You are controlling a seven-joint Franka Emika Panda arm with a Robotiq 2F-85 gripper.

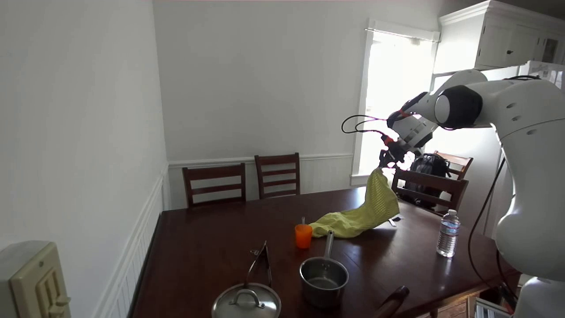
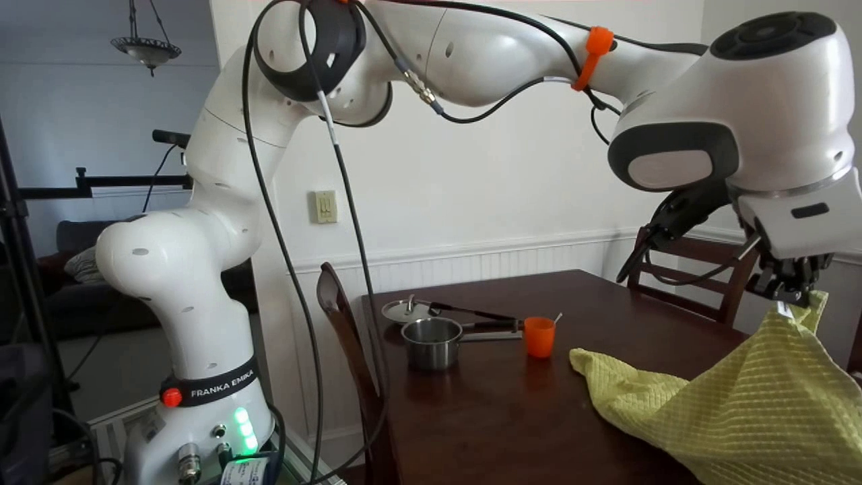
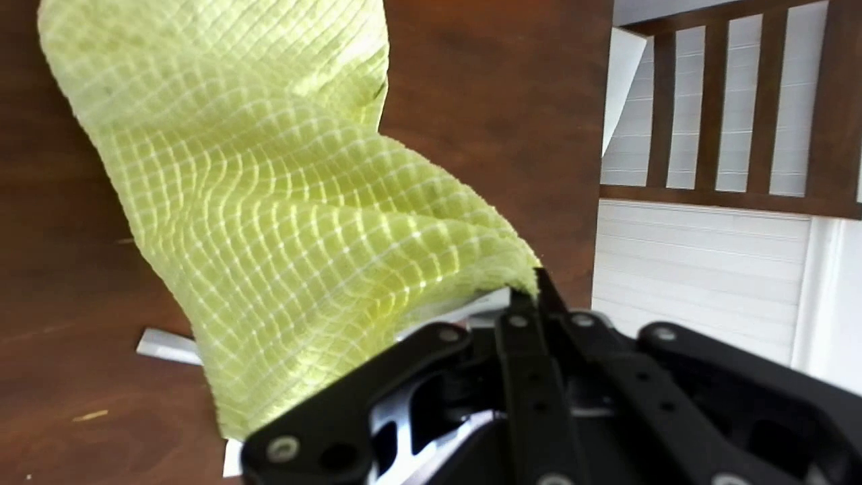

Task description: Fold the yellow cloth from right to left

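We see the pincer (image 3: 535,293) clamped on the upper end of the yellow cloth (image 1: 368,212); in both exterior views it drops from there and runs left along the worktop (image 1: 212,240) toward the orange cup (image 1: 303,237) — so the fold, we judge, needs the held end carried left over that lying part.

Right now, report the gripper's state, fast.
Gripper: closed, holding the yellow cloth, part of which hangs above the table.
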